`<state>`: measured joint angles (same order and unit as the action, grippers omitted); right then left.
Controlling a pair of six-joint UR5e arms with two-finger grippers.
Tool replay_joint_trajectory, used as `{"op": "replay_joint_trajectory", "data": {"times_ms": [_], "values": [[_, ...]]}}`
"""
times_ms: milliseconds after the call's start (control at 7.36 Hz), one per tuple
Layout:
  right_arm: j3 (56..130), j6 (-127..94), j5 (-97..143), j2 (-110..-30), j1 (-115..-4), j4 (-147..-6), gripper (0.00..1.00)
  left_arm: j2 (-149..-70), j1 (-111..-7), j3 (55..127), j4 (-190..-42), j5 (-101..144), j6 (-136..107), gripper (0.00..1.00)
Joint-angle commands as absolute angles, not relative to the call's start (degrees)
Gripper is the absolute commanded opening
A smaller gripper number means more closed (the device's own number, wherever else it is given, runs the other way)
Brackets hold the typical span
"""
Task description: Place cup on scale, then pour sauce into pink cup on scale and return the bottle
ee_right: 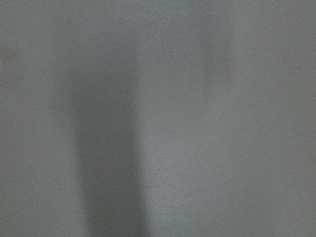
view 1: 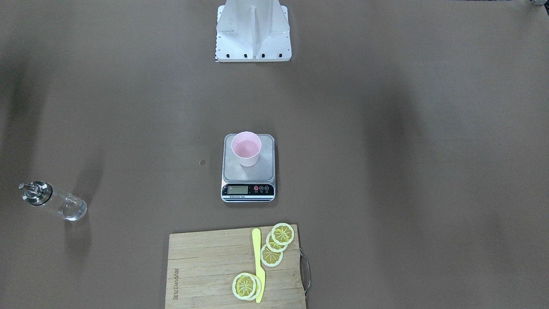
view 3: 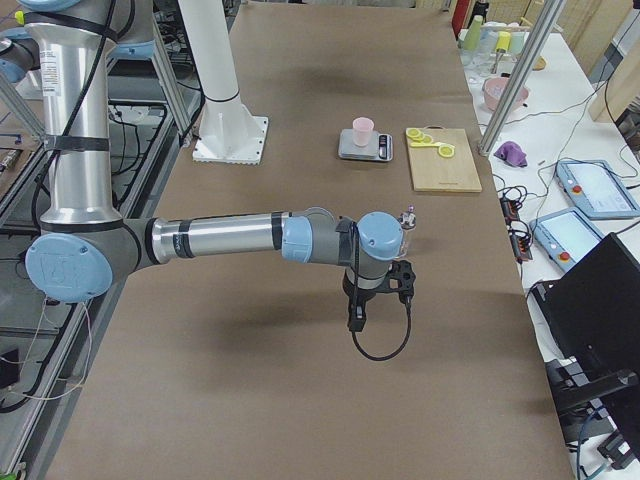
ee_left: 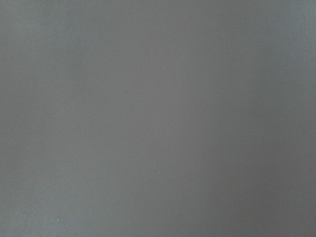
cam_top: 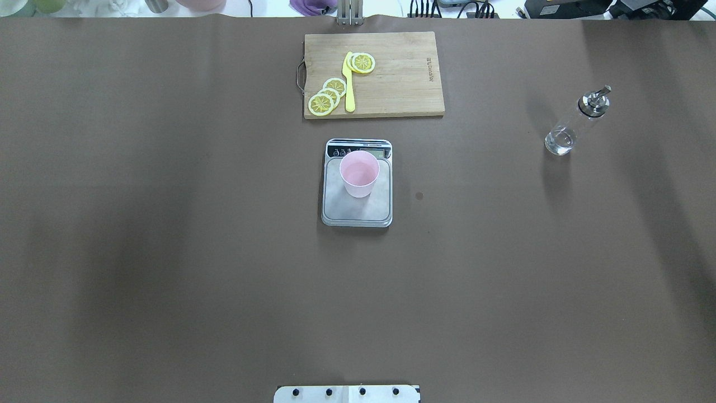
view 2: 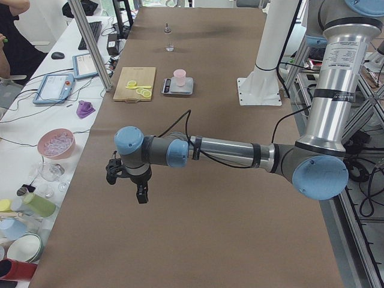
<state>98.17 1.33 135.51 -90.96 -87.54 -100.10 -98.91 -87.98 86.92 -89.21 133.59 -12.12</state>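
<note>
The pale pink cup stands upright on the silver scale at the table's middle. The clear glass bottle with its silver spout stands alone on the robot's right side, with clear sauce at its bottom. Neither arm touches it. My left gripper shows only in the exterior left view and hangs over bare table, far from the scale. My right gripper shows only in the exterior right view, near the bottle. Whether either gripper is open or shut, I cannot tell. Both wrist views show only brown table.
A wooden cutting board with lemon slices and a yellow knife lies beyond the scale. The white robot base stands on the robot's side. Side benches hold bowls, cups and tablets.
</note>
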Motion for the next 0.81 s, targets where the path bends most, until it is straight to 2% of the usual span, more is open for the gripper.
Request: {"op": "replay_joint_trajectory", "data": {"times_ms": [0, 679], "values": [[98.35, 1.32, 135.53, -90.97, -87.54, -100.02, 1.00, -98.88, -87.98, 87.01, -89.12, 133.68, -12.13, 0.98], [98.35, 1.23, 135.44, -90.70, -87.54, -100.02, 1.00, -99.05, -87.98, 88.24, -84.46, 133.68, -12.04, 0.98]]}}
